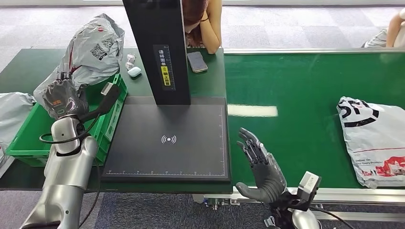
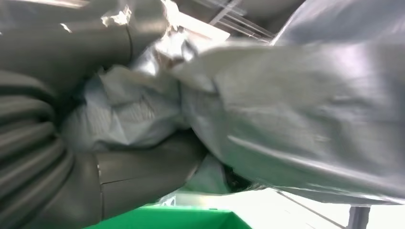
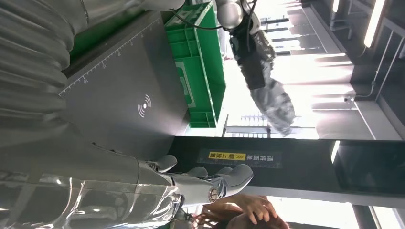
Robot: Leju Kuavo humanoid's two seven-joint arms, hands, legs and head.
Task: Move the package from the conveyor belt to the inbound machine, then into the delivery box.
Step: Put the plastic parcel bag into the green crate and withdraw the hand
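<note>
My left hand point(image 1: 61, 98) grips the crumpled grey plastic package point(image 1: 90, 52), held above the green plastic delivery box point(image 1: 28, 138) at the left. My right hand point(image 1: 260, 167) hovers empty, fingers point(image 1: 248, 143) spread, just right of the black scanner plate point(image 1: 167, 138).

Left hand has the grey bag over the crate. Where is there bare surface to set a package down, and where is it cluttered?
The scanner pad is bare in front of its black post. The green belt is bare between the pad and the white package, with the right hand at its near edge. Crowded: the strip behind the pad with the phone and earbud case, and the green crate under the left hand and its grey bag.
</note>
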